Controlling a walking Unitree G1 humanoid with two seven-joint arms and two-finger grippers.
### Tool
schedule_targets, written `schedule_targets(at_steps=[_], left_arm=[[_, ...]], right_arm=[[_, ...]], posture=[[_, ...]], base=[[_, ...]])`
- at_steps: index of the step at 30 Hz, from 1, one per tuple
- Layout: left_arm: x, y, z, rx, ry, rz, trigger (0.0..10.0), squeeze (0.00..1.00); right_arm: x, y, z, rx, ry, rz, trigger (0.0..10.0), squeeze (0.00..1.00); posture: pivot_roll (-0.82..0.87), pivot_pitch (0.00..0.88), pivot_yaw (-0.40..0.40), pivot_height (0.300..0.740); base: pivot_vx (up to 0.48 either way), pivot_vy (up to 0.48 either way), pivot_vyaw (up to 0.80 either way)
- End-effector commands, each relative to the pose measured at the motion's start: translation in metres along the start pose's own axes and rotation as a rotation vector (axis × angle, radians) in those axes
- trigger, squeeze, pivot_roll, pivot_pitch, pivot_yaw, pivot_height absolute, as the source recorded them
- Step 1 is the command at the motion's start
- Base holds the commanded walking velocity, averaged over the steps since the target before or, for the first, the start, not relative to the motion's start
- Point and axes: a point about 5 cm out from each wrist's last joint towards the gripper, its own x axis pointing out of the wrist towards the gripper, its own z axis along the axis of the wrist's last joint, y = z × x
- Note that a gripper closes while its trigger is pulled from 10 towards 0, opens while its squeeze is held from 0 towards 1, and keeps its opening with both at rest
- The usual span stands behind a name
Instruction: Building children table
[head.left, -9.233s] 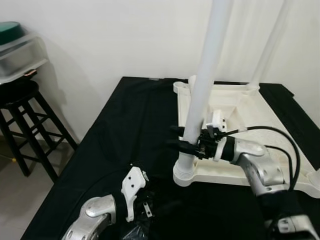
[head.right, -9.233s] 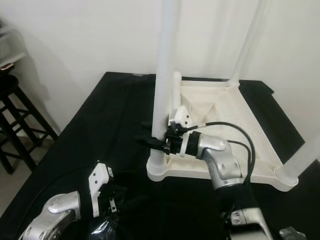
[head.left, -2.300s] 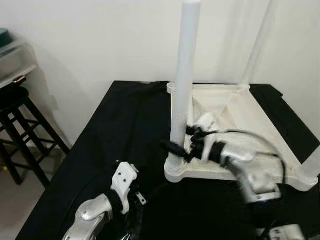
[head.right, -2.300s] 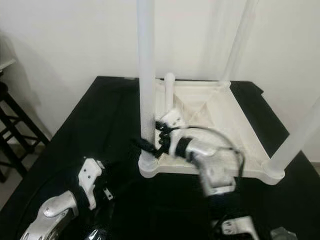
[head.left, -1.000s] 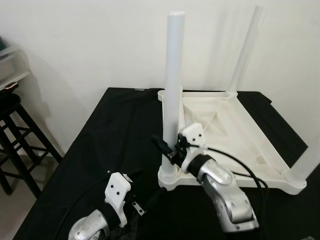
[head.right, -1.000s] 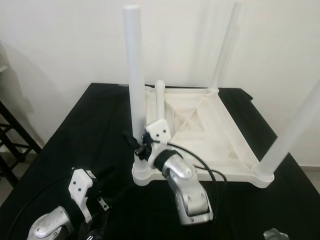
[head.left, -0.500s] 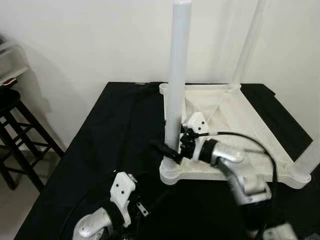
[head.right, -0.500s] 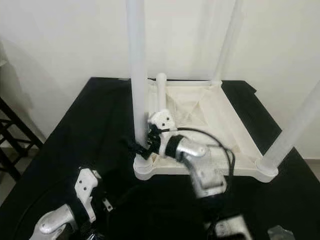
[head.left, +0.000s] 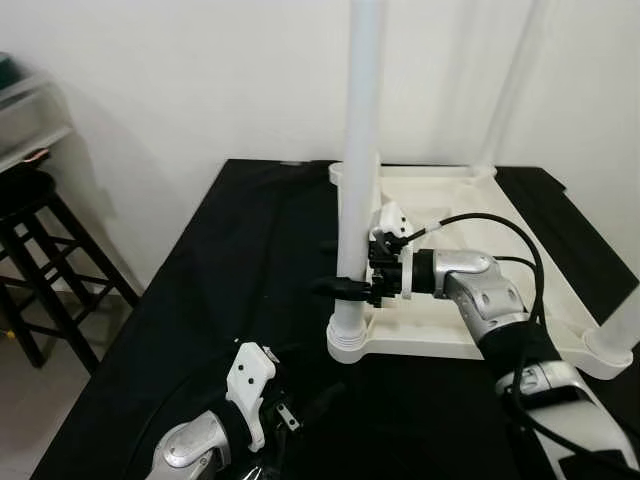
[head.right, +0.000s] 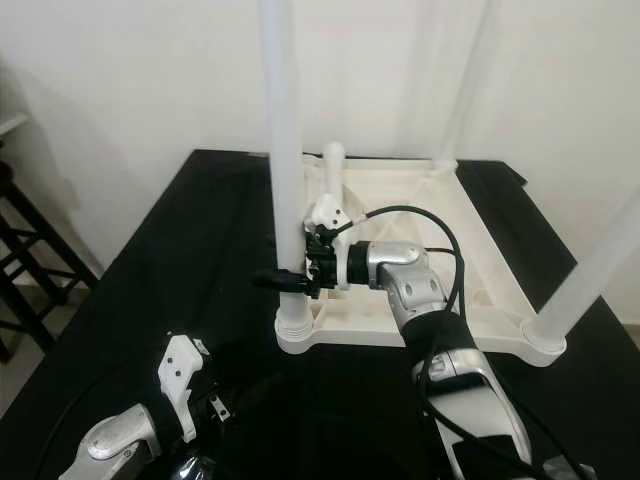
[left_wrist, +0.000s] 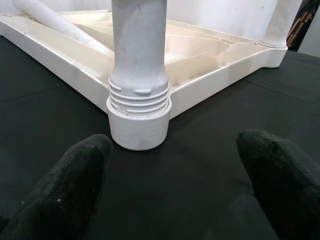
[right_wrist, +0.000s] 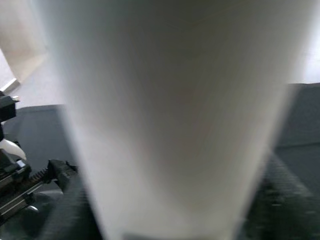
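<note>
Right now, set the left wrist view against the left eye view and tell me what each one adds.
Left wrist view: the threaded collar where the near leg meets its corner socket, with the left gripper open before it.

Left eye view: the right gripper shut on that leg, and a black stool by the wall.

Both: the upturned white tabletop on black cloth.

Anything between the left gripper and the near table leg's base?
Nothing visible. The left gripper is open, aimed at the leg's threaded base across bare black tabletop. The right gripper grips that leg higher up.
</note>
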Motion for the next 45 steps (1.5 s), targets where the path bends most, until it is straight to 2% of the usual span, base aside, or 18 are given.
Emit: schedule_targets(at_steps=[1, 8, 11, 12, 15, 16, 19, 25, 26, 28, 29, 34, 35, 39, 40, 42, 43, 45], left_arm=[[0.0, 0.0, -0.005, -0.011, 0.023, -0.012, 10.0, 0.0], [0.002, -0.001, -0.004, -0.014, 0.019, -0.016, 10.0, 0.0], [0.003, 0.001, -0.004, -0.014, 0.017, -0.016, 10.0, 0.0], [0.003, 0.002, -0.003, -0.012, 0.015, -0.016, 10.0, 0.0], [0.004, 0.003, -0.002, -0.01, 0.014, -0.016, 10.0, 0.0], [0.004, 0.003, -0.002, -0.01, 0.012, -0.016, 10.0, 0.0], [0.006, 0.003, -0.001, -0.008, 0.012, -0.017, 10.0, 0.0], [0.007, 0.004, 0.0, -0.007, 0.015, -0.025, 10.0, 0.0], [0.006, 0.004, 0.001, -0.006, 0.014, -0.02, 10.0, 0.0], [0.006, 0.004, 0.001, -0.006, 0.014, -0.02, 10.0, 0.0], [0.006, 0.005, 0.001, -0.005, 0.013, -0.015, 10.0, 0.0], [0.007, 0.005, -0.001, -0.008, 0.015, -0.012, 10.0, 0.0], [0.008, 0.005, -0.001, -0.008, 0.016, -0.013, 10.0, 0.0], [0.006, 0.01, -0.001, 0.006, 0.041, -0.017, 10.0, 0.0], [0.004, 0.011, 0.0, 0.014, 0.051, -0.021, 10.0, 0.0], [0.004, 0.011, 0.0, 0.014, 0.051, -0.021, 10.0, 0.0], [0.003, 0.013, -0.001, 0.012, 0.056, -0.021, 10.0, 0.0], [0.002, 0.013, -0.002, 0.009, 0.057, -0.021, 10.0, 0.0]], right_arm=[[-0.006, -0.003, 0.001, -0.008, -0.027, -0.026, 0.0, 0.0], [-0.018, 0.0, -0.011, -0.013, -0.042, -0.105, 0.0, 0.0], [-0.018, 0.007, -0.027, 0.019, -0.02, -0.247, 0.0, 0.0], [-0.005, 0.013, -0.046, 0.107, -0.002, -0.46, 0.0, 0.0], [0.003, 0.019, -0.058, 0.17, 0.02, -0.611, 0.0, 0.0], [0.017, 0.037, -0.073, 0.222, 0.049, -0.664, 0.0, 0.0], [0.044, 0.061, -0.078, 0.234, 0.044, -0.618, 0.0, 0.0], [0.052, 0.06, -0.07, 0.203, 0.037, -0.588, 0.0, 0.0], [0.051, 0.058, -0.067, 0.198, 0.039, -0.603, 3.3, 0.0], [0.051, 0.058, -0.067, 0.198, 0.039, -0.603, 3.3, 0.0], [0.05, 0.057, -0.065, 0.203, 0.038, -0.615, 10.0, 0.0], [0.046, 0.058, -0.059, 0.197, 0.026, -0.614, 10.0, 0.05], [0.044, 0.06, -0.053, 0.183, 0.005, -0.575, 10.0, 1.0], [0.044, 0.063, -0.032, 0.146, -0.104, -0.444, 10.0, 1.0], [0.043, 0.065, -0.025, 0.138, -0.148, -0.367, 10.0, 0.6], [0.043, 0.065, -0.025, 0.138, -0.148, -0.367, 10.0, 0.6], [0.041, 0.068, -0.017, 0.098, -0.19, -0.264, 10.0, 0.0], [0.04, 0.071, -0.013, 0.069, -0.214, -0.195, 10.0, 0.0]], posture=[[0.0, 0.0, -0.036, 0.74], [0.0, 0.0, -0.042, 0.74], [-0.01, 0.0, -0.048, 0.74], [-0.01, 0.0, -0.051, 0.74], [-0.01, 0.0, -0.051, 0.74], [-0.01, 0.0, -0.05, 0.74], [-0.01, 0.0, -0.041, 0.74], [0.0, 0.0, -0.053, 0.74], [0.0, 0.0, -0.046, 0.74], [0.0, 0.0, -0.046, 0.74], [0.01, 0.0, -0.042, 0.74], [0.04, 0.0, -0.045, 0.74], [0.03, 0.0, -0.049, 0.74], [0.03, 0.0, -0.057, 0.74], [0.02, 0.0, -0.064, 0.74], [0.02, 0.0, -0.064, 0.74], [-0.01, 0.0, -0.055, 0.74], [-0.01, 0.0, -0.055, 0.74]], base=[[0.0, 0.0, 0.0], [0.0, 0.0, 0.0], [0.0, 0.0, 0.0], [0.0, 0.0, 0.0], [0.0, 0.0, 0.0], [0.0, 0.0, 0.0], [0.0, 0.0, 0.0], [0.0, 0.0, 0.0], [0.0, 0.0, 0.0], [0.0, 0.0, 0.0], [0.0, 0.0, 0.0], [0.0, 0.0, 0.0], [0.0, 0.0, 0.0], [0.0, 0.0, 0.0], [0.0, 0.0, 0.0], [0.0, 0.0, 0.0], [0.0, 0.0, 0.0], [0.0, 0.0, 0.0]])
